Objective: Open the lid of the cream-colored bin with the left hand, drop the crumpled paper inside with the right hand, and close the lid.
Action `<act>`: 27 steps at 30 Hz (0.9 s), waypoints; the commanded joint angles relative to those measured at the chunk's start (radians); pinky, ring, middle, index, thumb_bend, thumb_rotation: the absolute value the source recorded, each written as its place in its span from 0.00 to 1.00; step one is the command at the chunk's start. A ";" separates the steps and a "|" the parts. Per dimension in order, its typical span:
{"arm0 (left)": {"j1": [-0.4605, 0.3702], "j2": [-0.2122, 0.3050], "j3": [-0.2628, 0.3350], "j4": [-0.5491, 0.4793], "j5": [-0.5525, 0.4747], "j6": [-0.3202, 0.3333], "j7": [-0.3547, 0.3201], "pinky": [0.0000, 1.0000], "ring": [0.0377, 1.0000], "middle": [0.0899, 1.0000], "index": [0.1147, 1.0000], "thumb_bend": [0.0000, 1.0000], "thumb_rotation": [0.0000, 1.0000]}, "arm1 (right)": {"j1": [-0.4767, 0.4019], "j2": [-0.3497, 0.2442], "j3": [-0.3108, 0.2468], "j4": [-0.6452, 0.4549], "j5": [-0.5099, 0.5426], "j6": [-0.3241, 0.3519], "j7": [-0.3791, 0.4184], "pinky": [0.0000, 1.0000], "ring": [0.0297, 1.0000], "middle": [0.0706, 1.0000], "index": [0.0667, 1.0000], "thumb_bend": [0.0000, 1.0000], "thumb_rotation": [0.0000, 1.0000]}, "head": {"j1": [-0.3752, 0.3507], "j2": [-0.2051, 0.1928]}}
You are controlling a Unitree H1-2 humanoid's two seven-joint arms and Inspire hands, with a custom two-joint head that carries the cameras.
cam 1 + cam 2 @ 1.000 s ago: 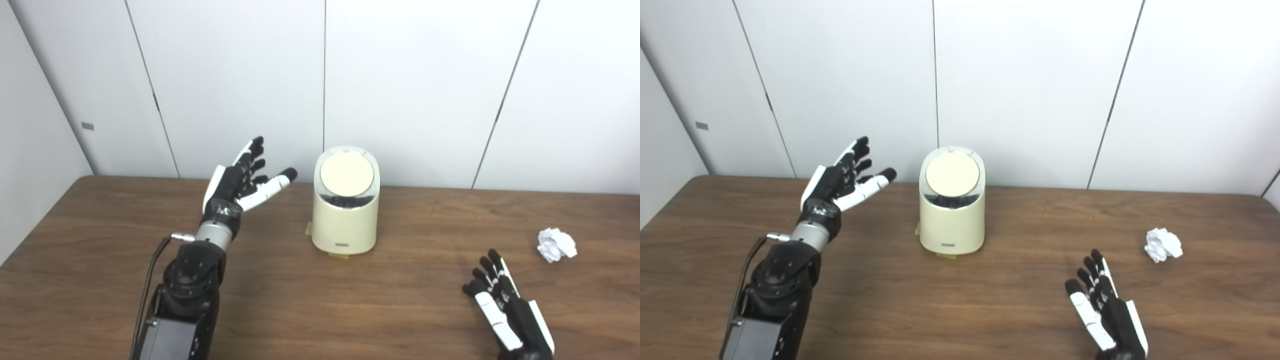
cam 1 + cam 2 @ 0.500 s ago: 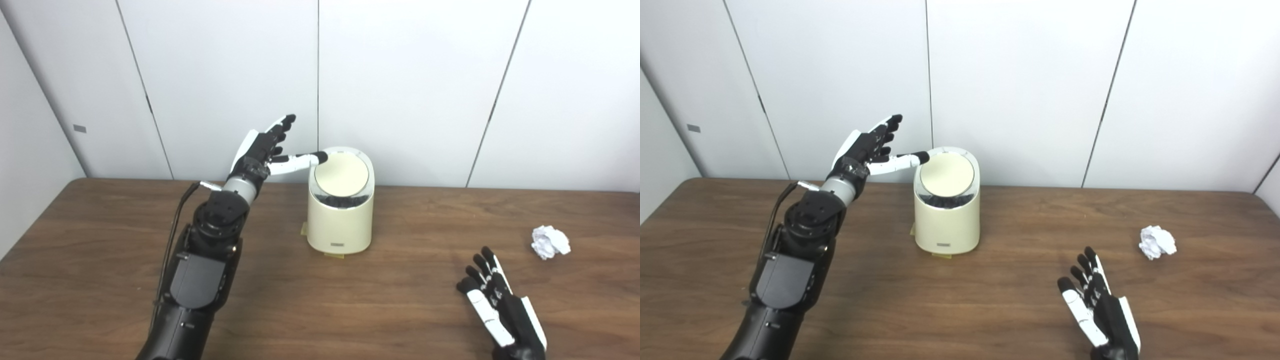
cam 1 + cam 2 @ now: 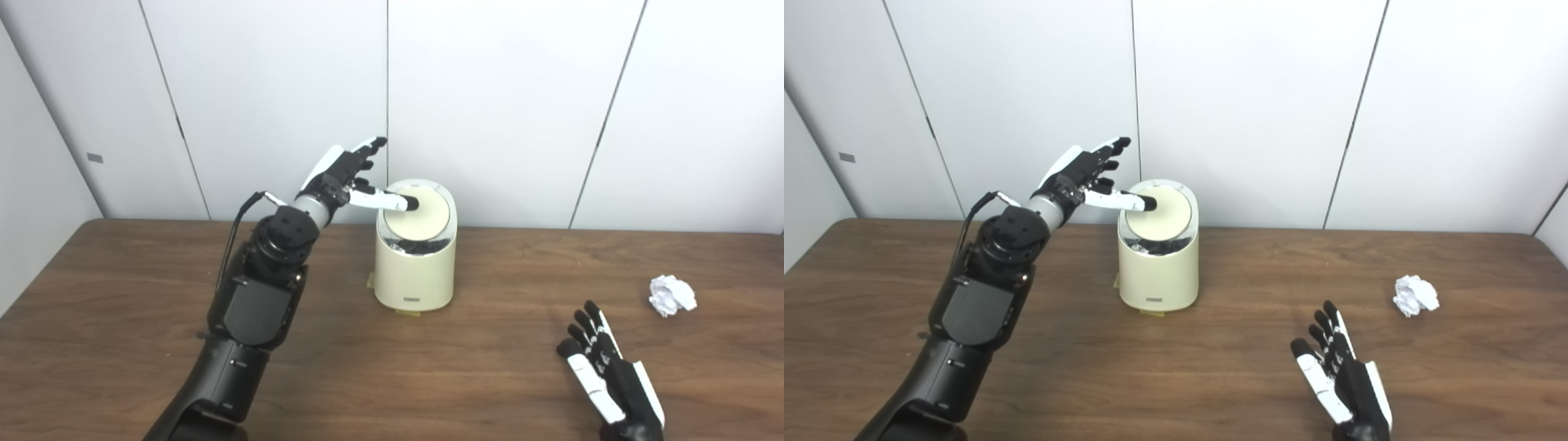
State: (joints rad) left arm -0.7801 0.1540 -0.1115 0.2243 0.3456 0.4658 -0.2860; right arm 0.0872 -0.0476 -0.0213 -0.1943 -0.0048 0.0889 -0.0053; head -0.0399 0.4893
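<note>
- The left hand point(image 3: 343, 177) is raised above the table point(image 3: 122, 343), fingers spread and holding nothing, with its thumb stretched over the left part of the bin's round lid point(image 3: 422, 214); whether the thumb tip touches the lid I cannot tell.
- The lid lies closed on the cream-colored bin point(image 3: 415, 269), which stands upright near the middle of the table's far edge.
- The right hand point(image 3: 609, 380) rests by the near edge toward the right corner, fingers apart and empty.
- The crumpled paper point(image 3: 672, 294) lies close to the right edge, apart from that hand.
</note>
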 commanded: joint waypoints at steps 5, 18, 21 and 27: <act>-0.070 0.008 -0.040 -0.012 0.091 0.004 0.009 0.88 0.97 0.99 1.00 0.88 0.07 | 0.001 0.010 0.006 -0.018 0.001 -0.006 0.001 0.84 0.94 0.96 0.98 0.57 0.64 | -0.005 0.005; -0.098 0.054 -0.177 0.063 0.244 -0.018 0.093 0.76 0.94 0.98 0.94 0.89 0.01 | 0.001 0.013 0.008 -0.027 0.002 -0.004 -0.001 0.83 0.94 0.96 0.97 0.61 0.64 | -0.010 0.021; -0.097 0.053 -0.182 0.072 0.244 -0.025 0.099 0.76 0.95 0.99 0.94 0.89 0.01 | 0.002 0.015 0.004 -0.026 0.024 -0.004 0.003 0.84 0.94 0.96 0.97 0.63 0.62 | -0.010 0.021; -0.097 0.053 -0.200 0.082 0.248 -0.055 0.120 0.80 0.93 0.97 0.93 0.88 0.04 | 0.003 0.010 0.007 -0.026 0.018 -0.019 -0.003 0.82 0.94 0.96 0.97 0.63 0.61 | -0.012 0.023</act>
State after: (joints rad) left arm -0.8196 0.1955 -0.3024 0.3094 0.5635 0.4401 -0.1938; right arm 0.0915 -0.0428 -0.0190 -0.1993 0.0159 0.0898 -0.0135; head -0.0506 0.5123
